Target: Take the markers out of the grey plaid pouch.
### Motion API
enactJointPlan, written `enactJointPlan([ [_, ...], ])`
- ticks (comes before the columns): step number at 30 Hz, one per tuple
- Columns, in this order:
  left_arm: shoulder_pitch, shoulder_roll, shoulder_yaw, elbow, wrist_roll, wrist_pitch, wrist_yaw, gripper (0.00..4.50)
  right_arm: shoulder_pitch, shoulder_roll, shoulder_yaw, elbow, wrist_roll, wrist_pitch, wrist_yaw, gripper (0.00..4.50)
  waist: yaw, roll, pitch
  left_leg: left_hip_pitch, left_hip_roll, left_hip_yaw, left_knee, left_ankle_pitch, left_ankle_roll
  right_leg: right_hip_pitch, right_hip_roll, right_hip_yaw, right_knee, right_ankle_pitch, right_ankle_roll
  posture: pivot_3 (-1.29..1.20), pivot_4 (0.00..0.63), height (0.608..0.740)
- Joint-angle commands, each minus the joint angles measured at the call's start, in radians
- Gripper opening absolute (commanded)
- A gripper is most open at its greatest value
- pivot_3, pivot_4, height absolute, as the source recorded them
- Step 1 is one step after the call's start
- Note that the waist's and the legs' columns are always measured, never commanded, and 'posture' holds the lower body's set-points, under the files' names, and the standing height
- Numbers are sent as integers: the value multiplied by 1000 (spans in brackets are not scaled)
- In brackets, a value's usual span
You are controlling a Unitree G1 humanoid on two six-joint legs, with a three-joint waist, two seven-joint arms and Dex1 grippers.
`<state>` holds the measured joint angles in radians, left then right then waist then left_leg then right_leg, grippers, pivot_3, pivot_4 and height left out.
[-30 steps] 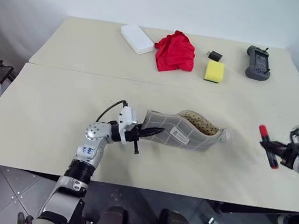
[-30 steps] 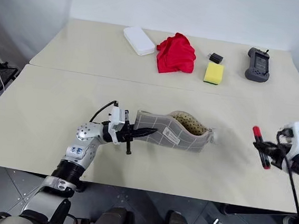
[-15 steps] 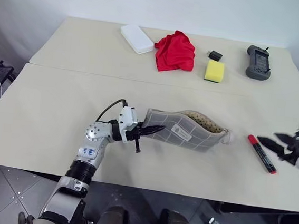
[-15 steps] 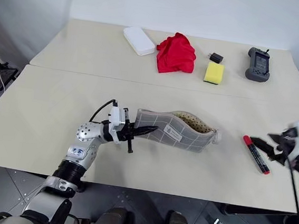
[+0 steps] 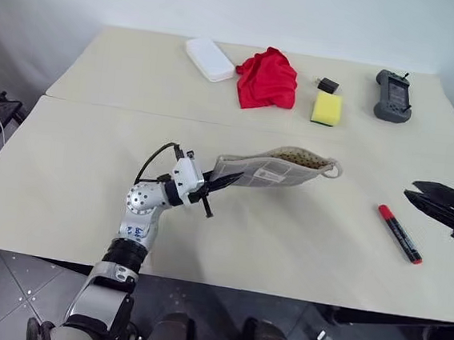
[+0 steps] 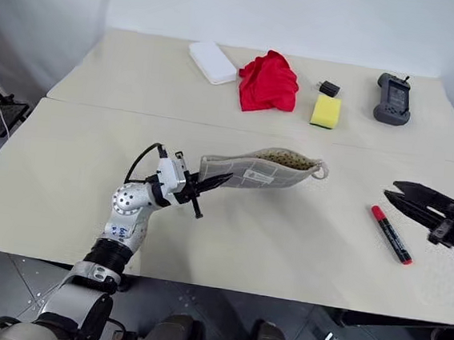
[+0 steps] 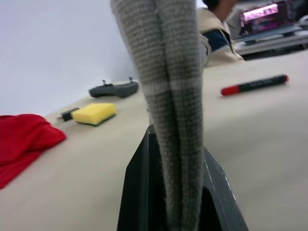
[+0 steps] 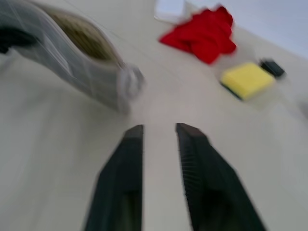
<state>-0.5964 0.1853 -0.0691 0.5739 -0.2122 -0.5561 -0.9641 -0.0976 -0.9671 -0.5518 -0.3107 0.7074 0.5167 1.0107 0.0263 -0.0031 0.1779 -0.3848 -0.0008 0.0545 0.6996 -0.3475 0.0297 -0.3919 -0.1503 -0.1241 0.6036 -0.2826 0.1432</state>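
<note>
My left gripper (image 5: 222, 179) is shut on the left end of the grey plaid pouch (image 5: 271, 170). It holds the pouch off the table, roughly level, with the open mouth and its dotted lining (image 5: 301, 157) facing up. One marker (image 5: 398, 233), black with a red cap, lies on the table at the right. My right gripper (image 5: 410, 190) hovers above and just right of this marker, pointing left toward the pouch. It is open with nothing between its fingers (image 8: 125, 159). What is inside the pouch is hidden.
Along the far table stand a white flat box (image 5: 209, 58), a red cloth (image 5: 265, 79), a small black adapter (image 5: 327, 85), a yellow sponge (image 5: 325, 108) and a dark handheld controller (image 5: 393, 95). A seam (image 5: 136, 111) joins the two tables.
My right gripper opened and left the marker on the table, then rose and swung leftward, open and empty. My left gripper tilted the pouch up, so its far end left the table.
</note>
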Motion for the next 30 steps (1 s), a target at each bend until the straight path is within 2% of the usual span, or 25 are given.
enactJointPlan([
  [1,-9,-33,-31,4,1,-18,-18,0,-133,-17,178,-136,41,65,-25,19,-3,0,0,0,0,0,0,0,0,0,0,0,0,0,0,0,150,740],
  [5,-1,-41,-48,-1,-1,-11,-29,0,-264,-9,305,-142,69,179,-67,19,4,-1,0,-2,1,-4,0,0,0,0,0,-3,-1,0,0,0,150,740],
  [9,18,-30,-53,-10,-7,4,-42,0,-350,7,434,-88,-31,191,-100,19,3,0,0,-3,-1,-4,1,0,0,0,-1,-3,-2,1,0,0,150,740],
  [14,18,-28,-51,-12,-7,6,-37,0,-388,7,540,-40,-130,231,-141,19,0,0,0,-3,-1,-3,1,0,0,0,-1,-3,-2,1,0,0,150,740],
  [18,19,-26,-48,-19,-8,14,-31,0,-380,-7,619,-52,-194,221,-104,19,0,0,0,-3,-1,-3,1,0,0,0,0,-3,-2,1,0,0,150,740],
  [22,30,-29,-47,-44,-45,67,-56,0,-436,26,701,-76,-259,252,-138,19,-2,0,0,-3,-1,-3,1,0,0,0,0,-3,-2,1,0,0,150,740],
  [24,35,-30,-51,-55,-50,87,-62,0,-472,-9,789,-73,-339,229,-89,369,-3,0,0,-2,-1,-3,1,0,0,0,0,-3,-1,1,0,0,150,740],
  [25,37,-31,-53,-59,-49,93,-66,0,-505,29,806,-43,-373,211,-118,538,-3,0,0,-2,-1,-3,1,0,0,0,0,-2,-1,1,0,0,150,740],
  [30,23,-40,-46,-64,-51,92,-72,0,-725,219,913,117,-493,162,-148,2175,-17,0,0,-2,-1,-1,1,1,0,-1,0,-1,0,1,0,0,150,740],
])
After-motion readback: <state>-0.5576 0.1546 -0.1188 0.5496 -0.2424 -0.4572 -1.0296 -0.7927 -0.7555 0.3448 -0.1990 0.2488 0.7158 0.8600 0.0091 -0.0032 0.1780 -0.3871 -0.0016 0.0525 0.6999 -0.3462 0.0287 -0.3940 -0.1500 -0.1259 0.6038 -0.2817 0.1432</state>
